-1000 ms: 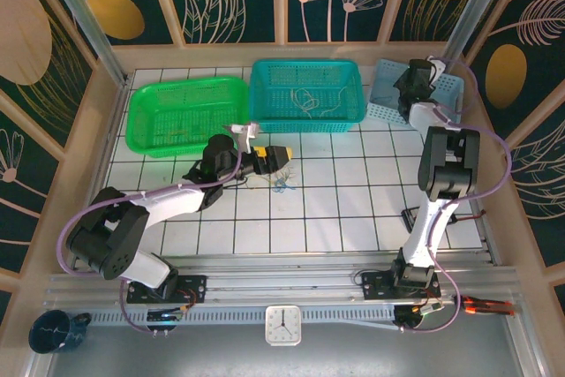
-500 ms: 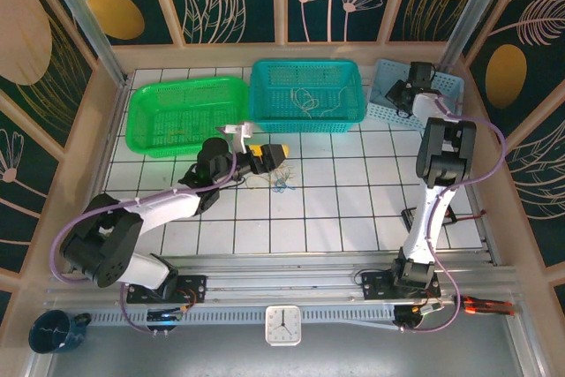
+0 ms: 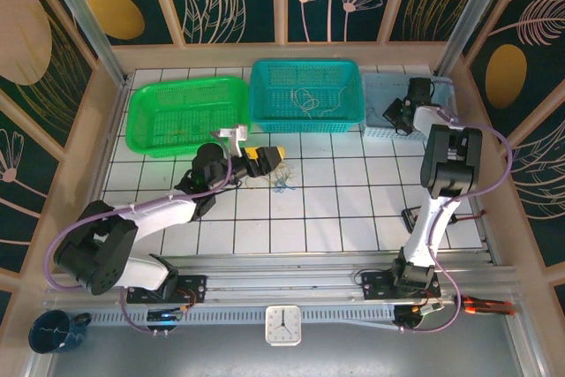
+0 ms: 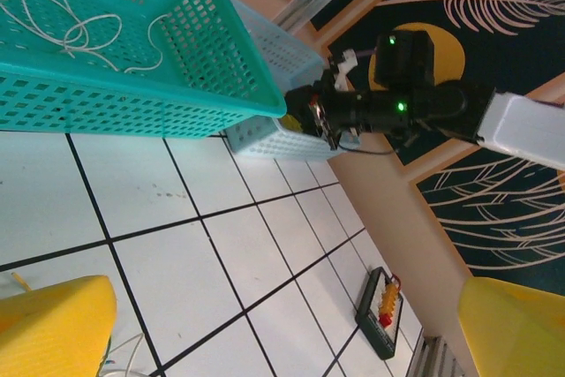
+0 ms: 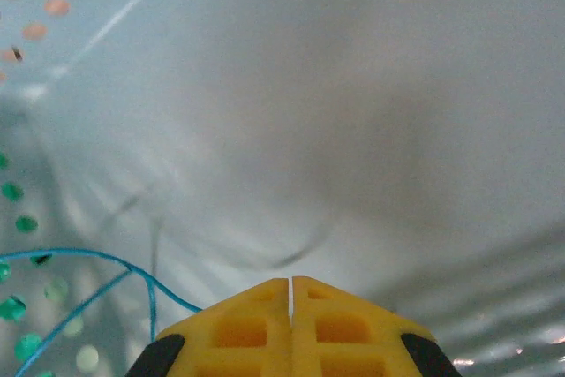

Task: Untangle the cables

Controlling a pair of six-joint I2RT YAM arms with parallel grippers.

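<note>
Two arms: left end effector (image 3: pixel 267 157) spread wide, empty, near cables (image 3: pixel 279 184); right end effector (image 5: pixel 290 289) closed inside pale-blue basket (image 3: pixel 378 94).

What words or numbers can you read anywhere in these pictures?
No words, labels, brand names or signs can be read in any view.
Clock on the rail at the near edge of the table: the marks on its face are too small to read.

My gripper (image 5: pixel 290 293) is pressed shut, yellow fingertips meeting at a hairline seam, over a blurred pale-blue basket floor (image 5: pixel 371 86). A thin blue cable (image 5: pixel 79 255) curves in from the left — perhaps pinched beneath.
</note>
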